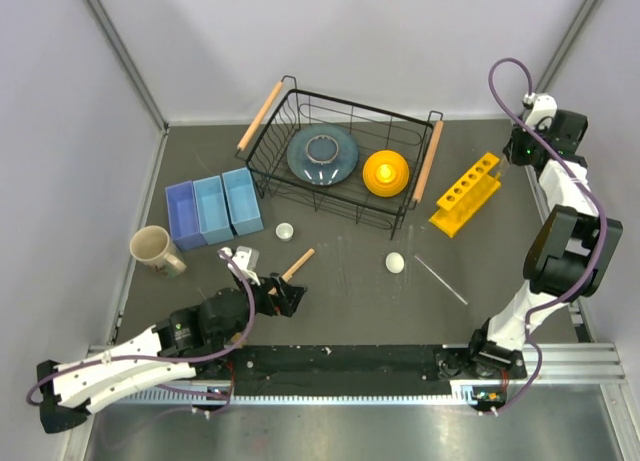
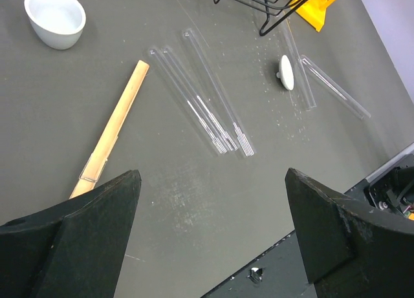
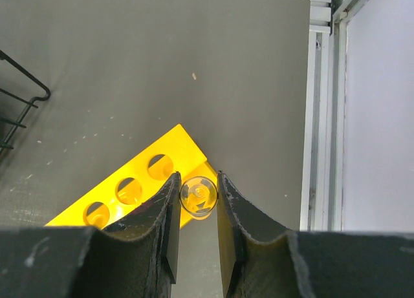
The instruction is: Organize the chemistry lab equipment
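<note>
- My right gripper point(image 3: 197, 196) is pinched on a clear tube point(image 3: 198, 189), seen end-on, at the end of the yellow rack point(image 3: 129, 188), just past its last hole.
- My left gripper point(image 2: 212, 181) hangs well apart from the rack, jaws spread wide with nothing between them.
- The wooden stick point(image 2: 113, 130) lies flat near that gripper, with the loose tubes point(image 2: 200, 110) on its rack side.
- A white round piece point(image 2: 286, 73) sits nearer the rack, and a white cup point(image 2: 55, 17) lies farther from the rack than the stick.
</note>
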Motion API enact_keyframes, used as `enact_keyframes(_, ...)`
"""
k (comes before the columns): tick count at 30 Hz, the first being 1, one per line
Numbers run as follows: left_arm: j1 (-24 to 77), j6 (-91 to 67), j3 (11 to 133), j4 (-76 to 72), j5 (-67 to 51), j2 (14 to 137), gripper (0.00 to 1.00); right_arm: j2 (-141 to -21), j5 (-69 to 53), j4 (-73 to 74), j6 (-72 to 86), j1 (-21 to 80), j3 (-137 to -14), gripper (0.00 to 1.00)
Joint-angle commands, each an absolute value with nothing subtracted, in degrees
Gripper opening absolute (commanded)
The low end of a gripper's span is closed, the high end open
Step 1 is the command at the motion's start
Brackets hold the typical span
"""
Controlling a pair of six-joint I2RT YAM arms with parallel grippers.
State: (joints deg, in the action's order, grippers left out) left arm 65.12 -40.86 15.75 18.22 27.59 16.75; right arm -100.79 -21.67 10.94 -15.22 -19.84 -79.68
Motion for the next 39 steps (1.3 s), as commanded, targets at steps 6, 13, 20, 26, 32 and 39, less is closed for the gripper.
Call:
enact_keyframes(6, 65.0, -41.3, 16.3, 16.6, 28.2, 18.1, 0.99, -102.7, -22.8, 7.7, -16.0, -21.2, -81.5, 0.17)
enact_keyframes(13, 65.0, -41.2, 16.6, 16.4, 28.0, 18.6, 0.99, -104.5, -25.0, 6.1, -12.8, -21.1, -79.7, 0.18)
enact_keyframes(20, 65.0, -41.0, 16.6, 16.2, 27.9, 18.9, 0.99, -104.9, -25.0, 5.2, -12.9, -21.2, -77.3, 0.22)
enact_keyframes(26, 65.0, -40.8, 16.9, 16.0, 27.6, 19.2, 0.99, -104.0, -25.1, 5.3, -13.1, -21.2, -75.6, 0.30)
enact_keyframes(32, 65.1, -40.7, 17.2, 15.8, 27.5, 19.0, 0.99, -102.2, -25.1, 6.9, -14.0, -21.2, -75.1, 0.40)
enact_keyframes(39, 65.0, -42.2, 18.0, 16.0, 26.8, 17.6, 0.99, -93.4, -24.5, 11.3, -17.7, -21.7, -75.1, 0.55)
